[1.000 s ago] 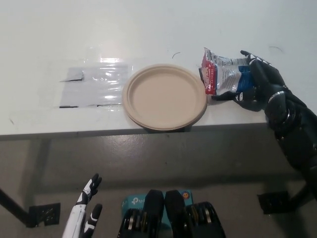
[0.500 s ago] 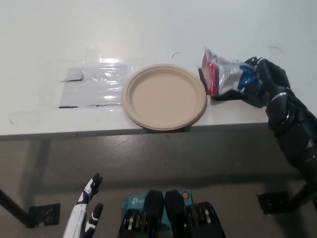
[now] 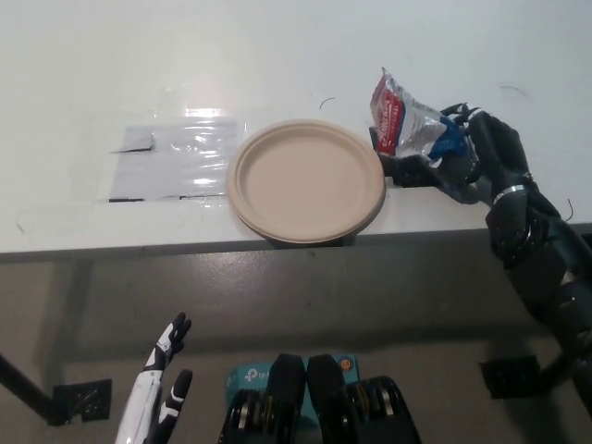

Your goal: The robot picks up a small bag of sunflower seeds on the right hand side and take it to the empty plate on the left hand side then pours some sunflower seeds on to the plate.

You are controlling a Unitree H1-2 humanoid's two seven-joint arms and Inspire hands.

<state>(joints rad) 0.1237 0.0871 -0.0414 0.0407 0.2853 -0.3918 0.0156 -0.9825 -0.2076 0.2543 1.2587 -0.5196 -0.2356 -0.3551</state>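
Black right hand (image 3: 467, 157) now has the bag of seeds (image 3: 407, 127) tipped up: a second ago the bag lay flatter on the table (image 3: 277, 55), its crinkled top pointing left toward the plate; now that top stands higher, at upper right of frame, and the bag looks pulled in tighter against the palm. Hand has shifted slightly left and the fingers have curled further round the bag's blue-and-silver right side. My read: grasp is made and the lift is starting, carry not begun.

Fingers: wrapped around the bag from the right and from below, closed on it, not spread. Thumb side sits under the bag's lower left edge, near the table surface. Can't tell if the bag's bottom has fully cleared the table.

Bag position: just right of the plate (image 3: 307, 180), its red edge close to the plate rim, not over it. Plate sits centre frame at the table's front edge, nothing on it. Clear plastic sheet (image 3: 176, 162) lies left of the plate, untouched.

White left hand (image 3: 159, 393) hangs at lower left, below table level, fingers apart, holding nothing.

Next call: short move left over the plate, then tilt the opening down. Whether the top is open isn't visible.
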